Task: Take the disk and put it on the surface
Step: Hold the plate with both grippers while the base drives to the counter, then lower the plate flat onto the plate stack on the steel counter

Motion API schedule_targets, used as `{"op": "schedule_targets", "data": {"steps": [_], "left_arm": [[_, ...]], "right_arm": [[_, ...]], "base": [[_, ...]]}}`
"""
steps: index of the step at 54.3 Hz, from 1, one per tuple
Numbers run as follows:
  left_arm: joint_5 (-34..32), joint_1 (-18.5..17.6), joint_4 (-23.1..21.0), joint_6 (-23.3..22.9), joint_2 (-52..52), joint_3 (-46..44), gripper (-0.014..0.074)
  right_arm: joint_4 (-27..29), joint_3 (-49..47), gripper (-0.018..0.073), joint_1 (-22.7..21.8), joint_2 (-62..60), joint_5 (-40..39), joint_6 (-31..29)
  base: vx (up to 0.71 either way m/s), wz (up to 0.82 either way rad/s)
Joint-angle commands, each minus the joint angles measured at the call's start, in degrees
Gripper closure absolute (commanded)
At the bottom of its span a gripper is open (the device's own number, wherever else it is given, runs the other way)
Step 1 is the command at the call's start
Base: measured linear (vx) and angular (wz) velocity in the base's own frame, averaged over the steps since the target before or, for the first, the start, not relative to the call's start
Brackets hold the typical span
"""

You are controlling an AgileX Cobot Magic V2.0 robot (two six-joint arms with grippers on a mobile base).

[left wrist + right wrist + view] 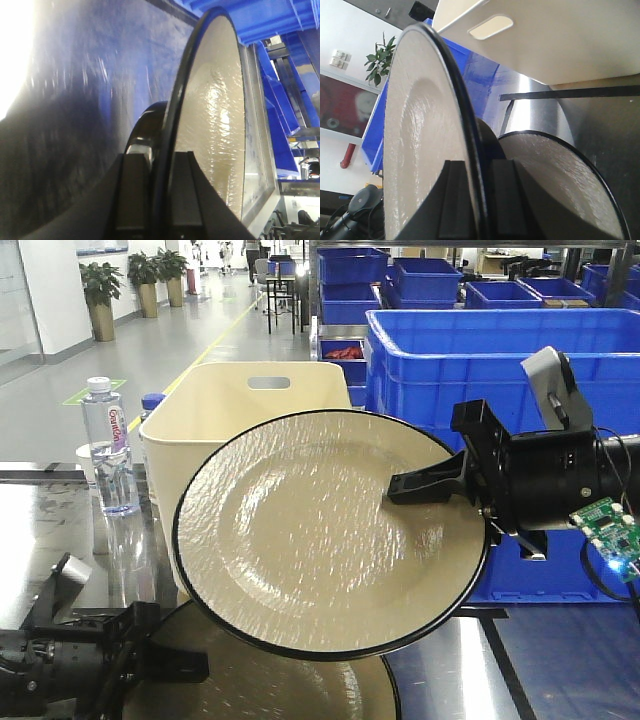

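Two beige disks with black rims are in view. One disk (pixel 300 530) hangs tilted in the air, and my right gripper (pixel 395 490) is shut on its right rim. From the right wrist, that disk's (pixel 415 140) edge runs between the right gripper's (pixel 477 167) closed fingers. The other disk (pixel 280 690) is held lower above the dark glossy surface (pixel 560 660), partly under the higher one. My left gripper (pixel 195 665) is shut on its left rim. The left wrist view shows this disk (pixel 215 115) edge-on inside the left gripper (pixel 161 160).
A cream bin (pixel 230 410) stands behind the higher disk, with a water bottle (pixel 108 445) to its left. Large blue crates (pixel 480 360) fill the back right. A black line strip (pixel 570 92) crosses the surface near the bin.
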Motion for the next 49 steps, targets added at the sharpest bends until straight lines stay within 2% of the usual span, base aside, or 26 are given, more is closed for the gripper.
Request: {"op": "schedule_targets", "data": {"steps": [1,49], "left_arm": [[2.1,-0.1,-6.5,-0.7,-2.2,-1.9,0.0595],[2.2,-0.1,-6.5,-0.7,-2.2,-1.9,0.0595]], "right_arm": [[7.1,-2.5,0.0567,-0.1,-2.1,-2.0,-0.1],[7.3,-2.5,0.0567,-0.1,-2.1,-2.3,-0.1]], "base": [[0.06,-0.01],[0.01,0.00]]}}
